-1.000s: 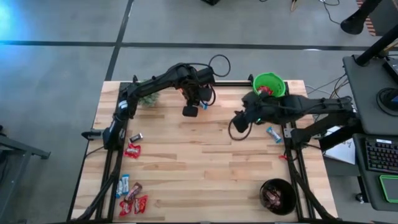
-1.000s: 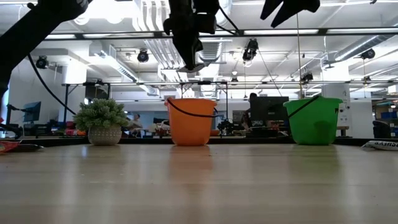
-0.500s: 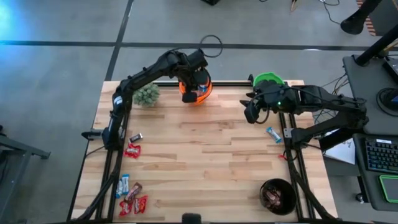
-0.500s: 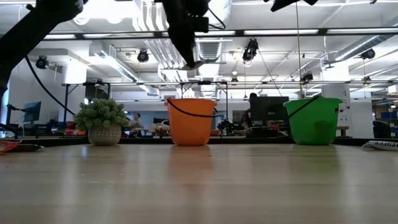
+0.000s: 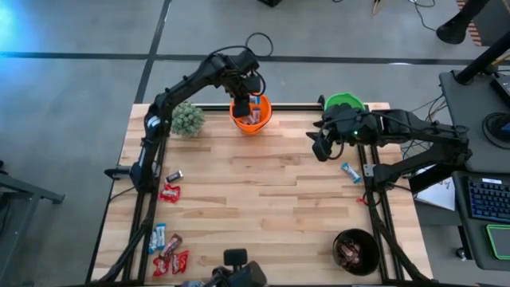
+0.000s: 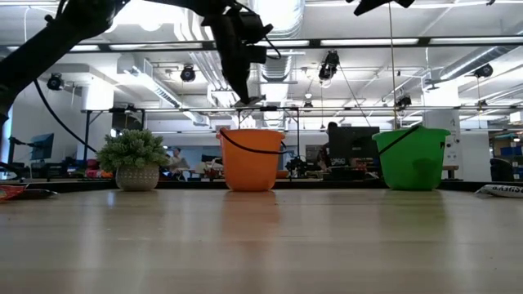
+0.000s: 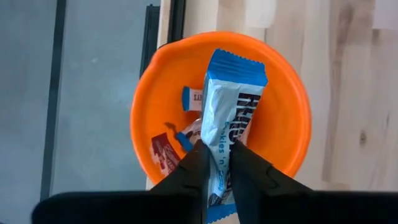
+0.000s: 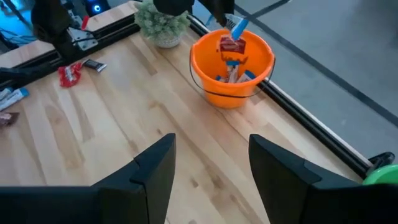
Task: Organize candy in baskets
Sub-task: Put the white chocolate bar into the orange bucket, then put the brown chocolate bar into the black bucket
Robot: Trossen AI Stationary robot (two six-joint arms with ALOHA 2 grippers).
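The left gripper (image 7: pixel 217 163) hung directly over the orange basket (image 5: pixel 252 119) at the upper middle of the high view, its fingers pinched on a light blue-and-white candy bar (image 7: pixel 227 118) that dangled lengthwise above the basket's mouth. In the left wrist view the bar sat centred over the opening, with a few wrapped pieces already lying at the bottom. The grip looked tight on the wrapper's lower end, though it may have been just beginning to loosen — I could not be sure.

The right gripper (image 5: pixel 322 148) waited to the right of centre, just left of the green basket (image 5: pixel 345 106), its fingers partly open and holding nothing. The black basket (image 5: pixel 355 251) stood at the lower right, and loose candy (image 5: pixel 168 256) lay along the left edge of the table (image 5: pixel 263 207).

The step in hand seemed to be the release. To do it well, the gripper should stay centred over the opening and part its fingers cleanly — the bar hung long and could tip, so dropping it while it pointed straight down would keep it from catching the rim.
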